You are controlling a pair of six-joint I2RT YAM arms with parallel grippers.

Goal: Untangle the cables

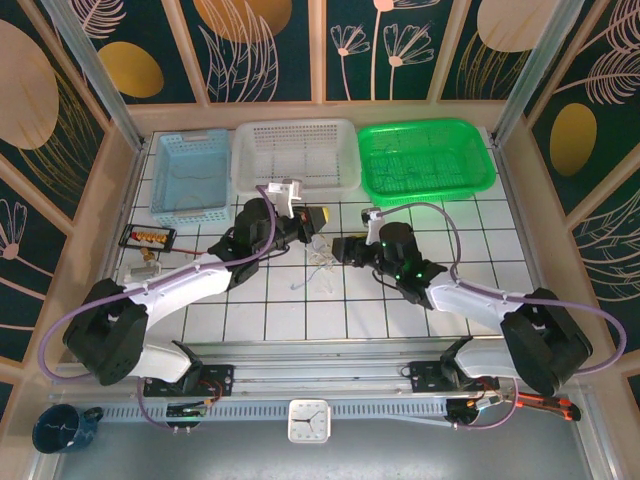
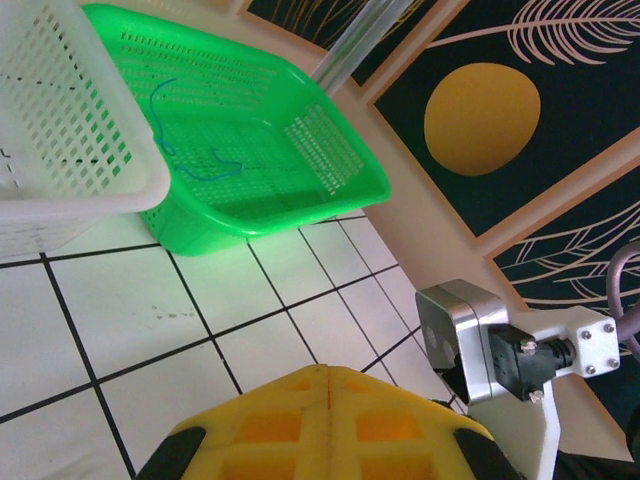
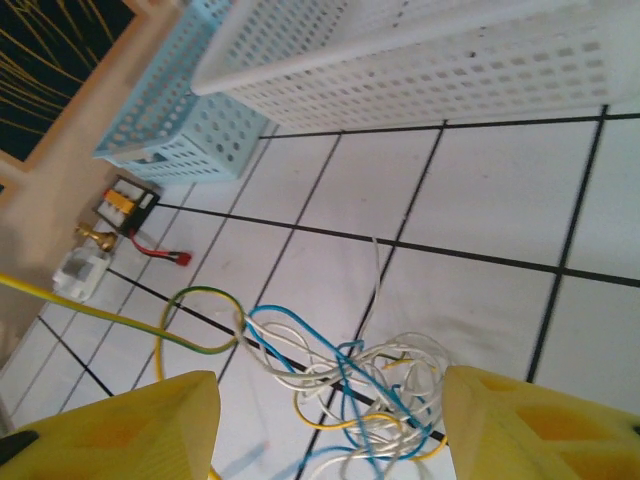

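Observation:
The cables (image 3: 372,378) are a loose knot of thin blue, white and yellow wires lying on the tiled table; from above the cables (image 1: 322,268) lie between the two arms. My right gripper (image 3: 330,440) stands open just over them, one yellow finger (image 3: 150,430) on each side of the knot. A yellow-green wire (image 3: 195,320) loops out of the knot and runs off the left edge. My left gripper (image 2: 328,400) is shut, its yellow fingers pressed together with no wire visible between them. From above, the left gripper (image 1: 320,221) hangs just behind the knot, close to the right gripper (image 1: 345,248).
Three baskets line the back: blue basket (image 1: 190,175), white basket (image 1: 297,155), green basket (image 1: 425,158), which has thin blue wires (image 2: 165,115) lying in it. A small black connector box (image 1: 147,237) sits at the left. The right wrist camera (image 2: 470,335) is close beside my left fingers.

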